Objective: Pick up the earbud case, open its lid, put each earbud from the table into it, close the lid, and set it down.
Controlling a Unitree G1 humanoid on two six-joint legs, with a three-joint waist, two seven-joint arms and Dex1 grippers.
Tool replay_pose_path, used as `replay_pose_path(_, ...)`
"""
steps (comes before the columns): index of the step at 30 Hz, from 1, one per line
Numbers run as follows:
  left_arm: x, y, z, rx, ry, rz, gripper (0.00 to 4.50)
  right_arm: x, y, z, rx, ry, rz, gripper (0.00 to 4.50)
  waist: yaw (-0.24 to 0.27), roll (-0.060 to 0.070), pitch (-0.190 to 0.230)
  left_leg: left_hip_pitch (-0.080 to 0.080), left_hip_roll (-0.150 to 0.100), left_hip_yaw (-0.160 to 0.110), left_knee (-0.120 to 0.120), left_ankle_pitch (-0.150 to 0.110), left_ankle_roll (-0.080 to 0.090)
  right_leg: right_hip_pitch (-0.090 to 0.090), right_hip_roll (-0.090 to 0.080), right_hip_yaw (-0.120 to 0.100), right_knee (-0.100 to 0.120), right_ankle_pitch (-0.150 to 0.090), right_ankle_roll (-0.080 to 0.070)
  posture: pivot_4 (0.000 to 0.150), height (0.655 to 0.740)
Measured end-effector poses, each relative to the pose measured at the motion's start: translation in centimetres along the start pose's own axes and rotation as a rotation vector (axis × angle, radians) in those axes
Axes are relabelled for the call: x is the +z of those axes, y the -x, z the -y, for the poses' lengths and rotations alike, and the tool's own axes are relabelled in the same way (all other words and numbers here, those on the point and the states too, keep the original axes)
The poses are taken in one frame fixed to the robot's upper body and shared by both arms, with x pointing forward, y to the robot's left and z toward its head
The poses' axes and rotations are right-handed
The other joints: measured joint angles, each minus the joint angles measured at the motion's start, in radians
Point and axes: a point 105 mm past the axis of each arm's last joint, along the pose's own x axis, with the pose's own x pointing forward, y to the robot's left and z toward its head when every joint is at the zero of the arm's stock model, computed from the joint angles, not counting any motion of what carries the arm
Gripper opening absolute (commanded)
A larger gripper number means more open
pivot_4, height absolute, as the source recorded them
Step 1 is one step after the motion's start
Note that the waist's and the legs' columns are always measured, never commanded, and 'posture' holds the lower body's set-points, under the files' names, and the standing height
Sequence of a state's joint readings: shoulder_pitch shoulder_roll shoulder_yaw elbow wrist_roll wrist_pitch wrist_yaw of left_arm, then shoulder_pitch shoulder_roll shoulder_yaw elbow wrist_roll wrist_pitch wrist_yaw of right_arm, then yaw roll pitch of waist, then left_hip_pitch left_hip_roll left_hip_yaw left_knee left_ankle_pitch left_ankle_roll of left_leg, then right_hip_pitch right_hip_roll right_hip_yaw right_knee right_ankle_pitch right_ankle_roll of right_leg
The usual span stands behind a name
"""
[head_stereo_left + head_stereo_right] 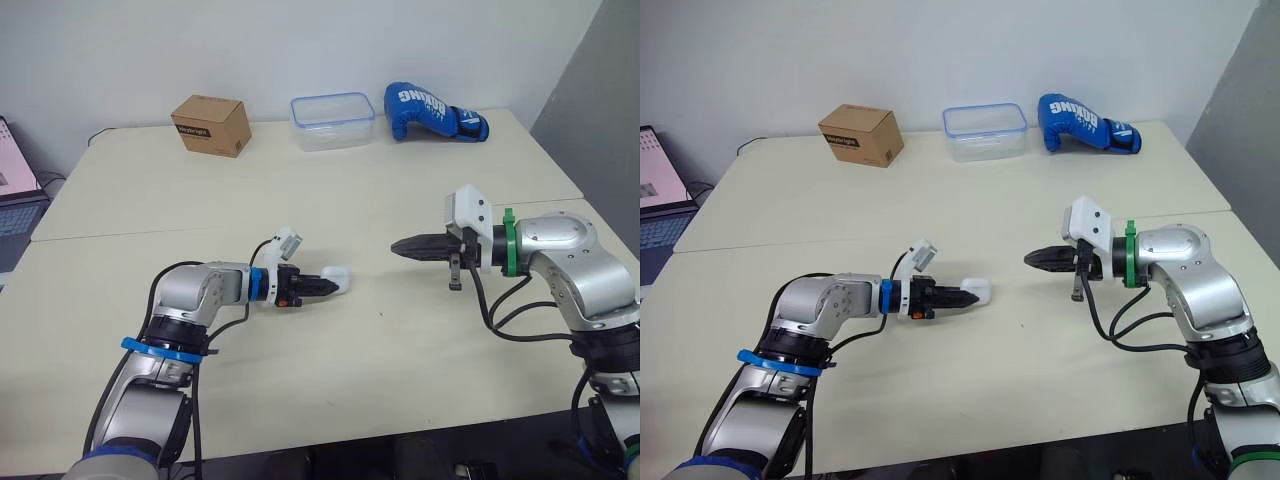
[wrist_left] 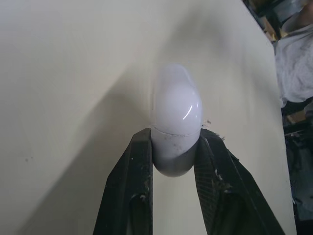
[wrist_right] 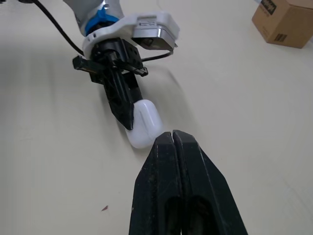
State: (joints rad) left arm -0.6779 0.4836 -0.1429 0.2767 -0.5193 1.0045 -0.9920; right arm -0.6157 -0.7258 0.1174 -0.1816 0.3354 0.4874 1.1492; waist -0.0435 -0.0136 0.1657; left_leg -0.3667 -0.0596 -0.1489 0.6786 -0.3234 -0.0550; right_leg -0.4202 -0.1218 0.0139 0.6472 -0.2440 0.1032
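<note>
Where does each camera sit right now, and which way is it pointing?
Left eye, right eye: on the head, looking down over the table; both arms show.
Left wrist: along the left gripper, at the earbud case it clamps.
Right wrist: along the shut right gripper, toward the left gripper and case.
All share the earbud case.

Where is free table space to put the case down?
Bare table lies between the left pincer, holding the earbud case, and the right pincer, and nearer the robot. The far edge is crowded: cardboard box, plastic container, boxing glove.

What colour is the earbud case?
The case is white; the left wrist view shows it best.
</note>
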Motion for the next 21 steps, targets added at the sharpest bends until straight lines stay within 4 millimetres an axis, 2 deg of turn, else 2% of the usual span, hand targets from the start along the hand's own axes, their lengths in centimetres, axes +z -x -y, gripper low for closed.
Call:
replay_pose_path(12,0.0,-0.4,-1.3,0.026,0.024,0.010,0.84,-0.4,0.1,-1.2,0.023,-0.031,-0.011,0.03,0.007,0.000,0.000,0.001,0.000,0.000,0.000,0.000,0.000,0.000,0.000,0.000,0.000,0.000,0.000,0.150,0.7307)
replay_pose_path(13,0.0,-0.4,-1.3,0.027,0.022,0.012,1.51,-0.4,0.1,-1.2,0.023,-0.031,-0.011,0.00,0.007,0.000,0.000,0.001,0.000,0.000,0.001,0.000,0.000,0.000,0.000,0.000,0.000,0.000,0.000,0.150,0.7307)
replay_pose_path(19,0.5,-0.3,-1.5,0.049,-0.024,0.022,3.22,-0.4,0.1,-1.3,0.025,-0.032,-0.013,0.00,0.008,0.000,0.000,0.002,0.000,0.000,0.001,0.000,0.000,0.001,0.000,0.000,0.001,0.000,0.000,0.150,0.7307)
replay_pose_path(21,0.6,0.1,-1.7,0.064,-0.044,0.020,3.22,-0.4,0.1,-1.3,0.025,-0.032,-0.013,0.00,0.008,0.000,0.000,0.002,0.000,0.001,0.001,0.000,0.000,0.001,0.000,0.000,0.001,0.000,0.000,0.150,0.7307)
